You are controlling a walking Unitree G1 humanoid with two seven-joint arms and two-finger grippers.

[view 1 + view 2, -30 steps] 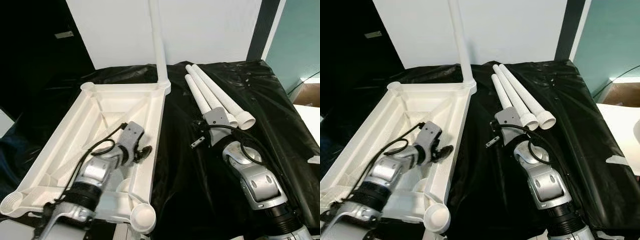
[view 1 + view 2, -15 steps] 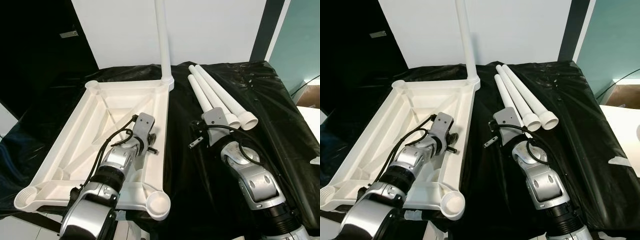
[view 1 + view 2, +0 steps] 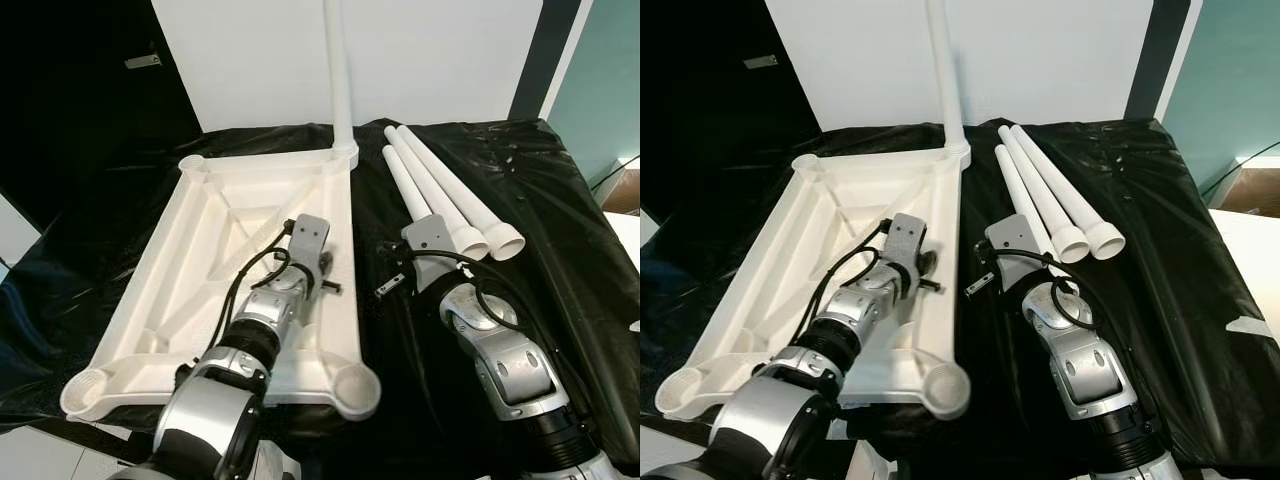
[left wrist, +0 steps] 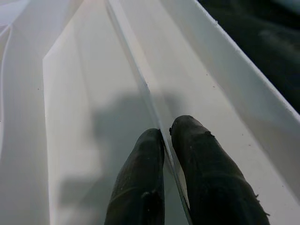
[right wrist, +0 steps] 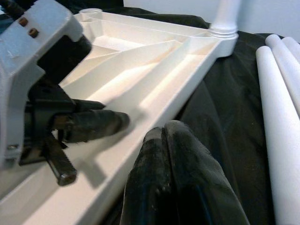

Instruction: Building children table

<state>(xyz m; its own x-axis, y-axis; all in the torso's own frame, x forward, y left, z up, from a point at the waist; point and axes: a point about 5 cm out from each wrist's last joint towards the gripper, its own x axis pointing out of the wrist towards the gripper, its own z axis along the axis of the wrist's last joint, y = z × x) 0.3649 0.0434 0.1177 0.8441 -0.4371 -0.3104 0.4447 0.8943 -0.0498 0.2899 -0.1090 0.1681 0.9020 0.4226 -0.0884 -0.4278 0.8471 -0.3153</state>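
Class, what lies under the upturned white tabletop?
Black plastic sheeting shows around the tabletop, evidently running beneath. Whatever supports the sheeting is covered.

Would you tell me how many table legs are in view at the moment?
4. One leg stands upright in the tabletop's far corner socket; three loose legs lie side by side on the black sheet ahead of the right gripper.

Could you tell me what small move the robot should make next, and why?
Probably reach the right gripper to a loose leg: one leg already stands in a tabletop corner, three lie beside it, and the left gripper pinches a rib inside.
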